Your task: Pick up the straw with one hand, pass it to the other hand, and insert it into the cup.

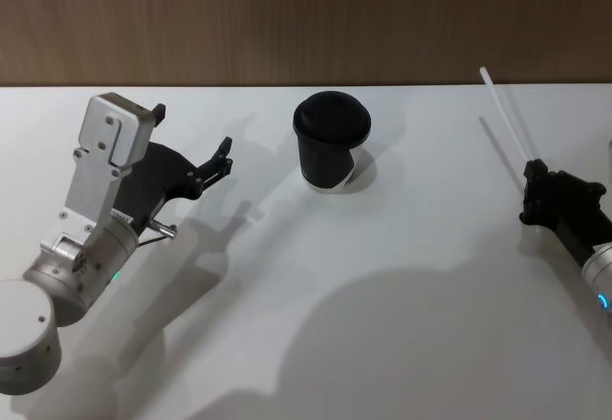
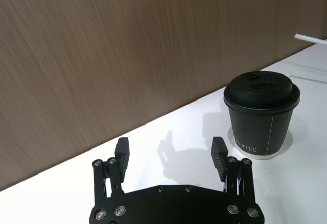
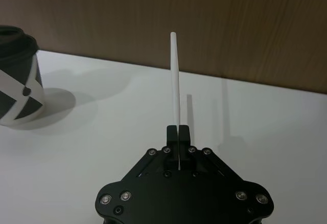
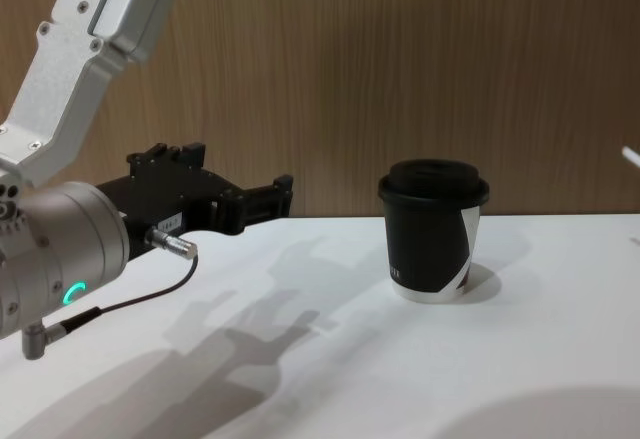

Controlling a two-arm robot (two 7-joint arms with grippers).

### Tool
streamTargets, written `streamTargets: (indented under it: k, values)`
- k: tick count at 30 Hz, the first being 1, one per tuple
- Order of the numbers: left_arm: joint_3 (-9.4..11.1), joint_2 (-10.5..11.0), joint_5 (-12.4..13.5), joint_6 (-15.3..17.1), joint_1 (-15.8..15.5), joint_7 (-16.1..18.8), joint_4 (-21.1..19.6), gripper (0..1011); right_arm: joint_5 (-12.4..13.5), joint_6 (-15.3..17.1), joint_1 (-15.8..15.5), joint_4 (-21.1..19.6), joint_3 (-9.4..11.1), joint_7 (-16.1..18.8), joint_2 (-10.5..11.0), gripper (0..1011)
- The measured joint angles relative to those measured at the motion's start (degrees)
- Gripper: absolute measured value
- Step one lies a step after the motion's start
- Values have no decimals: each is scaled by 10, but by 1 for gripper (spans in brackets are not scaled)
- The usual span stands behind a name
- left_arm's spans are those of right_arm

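The white straw (image 1: 507, 119) stands tilted above the table at the far right, its lower end pinched in my right gripper (image 1: 537, 173), which is shut on it. The right wrist view has the straw (image 3: 176, 94) rising straight out of the closed fingers (image 3: 184, 132). The black lidded cup (image 1: 330, 143) stands upright at the table's middle back. My left gripper (image 1: 194, 131), with silver wrist and green light, hovers left of the cup, open and holding nothing. Its two fingers (image 2: 121, 152) point toward the back wall, with the cup off to their right.
A wood-panelled wall (image 1: 306, 18) runs along the table's far edge. The white tabletop (image 1: 382, 324) stretches bare in front of the cup and between the two arms. The straw's tip (image 4: 630, 156) pokes in at the chest view's right edge.
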Motion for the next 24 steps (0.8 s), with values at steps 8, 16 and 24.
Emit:
streamTargets:
  k: [8,16,24]
  values:
    - [0,0,0,0,0,0,0,1003,17,-53,-10,-16,6,56,21,17]
    - [0,0,0,0,0,0,0,1003,52,-82,-17,-26,6,119,42,17]
    - [0,0,0,0,0,0,0,1003,89,-92,-19,-32,-1,178,61,17]
